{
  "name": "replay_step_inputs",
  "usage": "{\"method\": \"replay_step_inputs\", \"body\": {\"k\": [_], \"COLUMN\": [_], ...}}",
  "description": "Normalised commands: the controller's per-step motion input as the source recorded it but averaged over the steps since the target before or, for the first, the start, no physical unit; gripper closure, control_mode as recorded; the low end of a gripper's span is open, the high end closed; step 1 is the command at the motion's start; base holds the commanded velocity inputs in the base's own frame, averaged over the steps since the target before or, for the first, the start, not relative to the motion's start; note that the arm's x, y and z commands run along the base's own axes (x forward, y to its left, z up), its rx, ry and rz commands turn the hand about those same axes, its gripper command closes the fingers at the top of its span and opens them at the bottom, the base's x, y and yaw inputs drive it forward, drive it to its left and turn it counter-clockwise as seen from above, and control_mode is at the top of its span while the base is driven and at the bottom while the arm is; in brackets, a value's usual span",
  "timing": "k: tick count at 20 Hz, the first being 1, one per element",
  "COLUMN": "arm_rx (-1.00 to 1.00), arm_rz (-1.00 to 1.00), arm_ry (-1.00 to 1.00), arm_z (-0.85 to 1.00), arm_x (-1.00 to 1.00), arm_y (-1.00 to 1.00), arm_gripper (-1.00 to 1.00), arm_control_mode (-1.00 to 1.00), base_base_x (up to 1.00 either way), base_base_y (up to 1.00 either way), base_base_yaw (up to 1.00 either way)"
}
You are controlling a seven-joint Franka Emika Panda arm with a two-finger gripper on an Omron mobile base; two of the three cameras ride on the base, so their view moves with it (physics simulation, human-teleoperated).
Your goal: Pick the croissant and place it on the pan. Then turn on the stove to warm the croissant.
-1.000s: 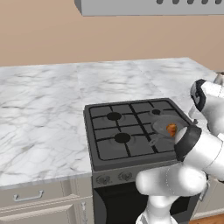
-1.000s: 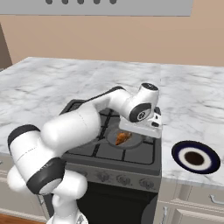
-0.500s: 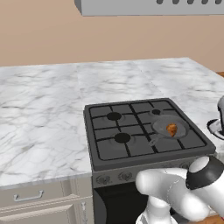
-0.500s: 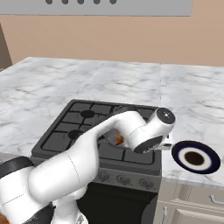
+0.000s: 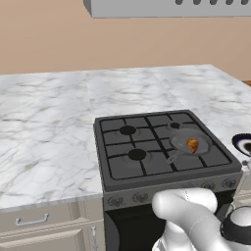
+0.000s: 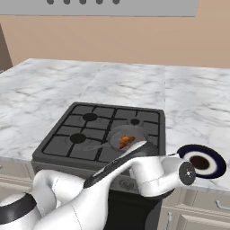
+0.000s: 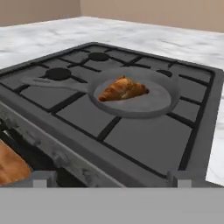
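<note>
The croissant [image 5: 192, 144] [image 6: 126, 141] [image 7: 122, 89] lies inside the dark-grey pan [image 5: 179, 146] [image 6: 134, 134] [image 7: 146, 104]. The pan rests on the front right burner of the stove [image 5: 142, 166] [image 6: 85, 148] [image 7: 144, 140], its thin handle pointing left. My gripper [image 7: 109, 181] hangs low before the stove's front edge near the right corner and looks back across the grates. Its fingertips [image 7: 41, 178] stand far apart at the bottom of the hand view, open, with nothing between them. Small knobs [image 5: 116, 200] line the stove's front.
A dark-rimmed, brown-centred bowl [image 5: 242, 143] [image 6: 200, 161] sits on the marble counter [image 5: 49, 142] [image 6: 197, 108] just right of the stove. My white arm [image 6: 148, 173] [image 5: 196, 215] crosses in front of the oven. A range hood [image 5: 166, 7] hangs above.
My arm has swung from above the pan down to the stove's front right, near counter level. The croissant has stayed in the pan.
</note>
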Motion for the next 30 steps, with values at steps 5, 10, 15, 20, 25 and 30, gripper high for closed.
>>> {"method": "replay_step_inputs", "body": {"k": [5, 10, 15, 20, 25, 30], "arm_rx": [0.02, 0.00, 0.00, 0.00, 0.04, 0.13], "arm_rz": [0.32, 0.26, 0.12, -0.02, -0.19, -0.28], "arm_ry": [-0.41, -0.40, -0.29, -0.03, 0.04, 0.17], "arm_z": [-0.23, -0.23, -0.26, -0.30, -0.18, -0.11], "arm_x": [-0.31, -0.28, -0.25, -0.08, 0.00, 0.00], "arm_y": [-0.15, -0.10, -0.11, -0.07, 0.00, 0.00], "arm_gripper": [-1.00, -1.00, -1.00, -1.00, -1.00, -1.00], "arm_control_mode": [-1.00, -1.00, -1.00, -1.00, -1.00, -1.00], "base_base_x": [0.00, 0.00, 0.00, 0.00, 0.00, 0.00], "base_base_y": [0.00, 0.00, 0.00, 0.00, 0.00, 0.00], "base_base_yaw": [0.00, 0.00, 0.00, 0.00, 0.00, 0.00]}}
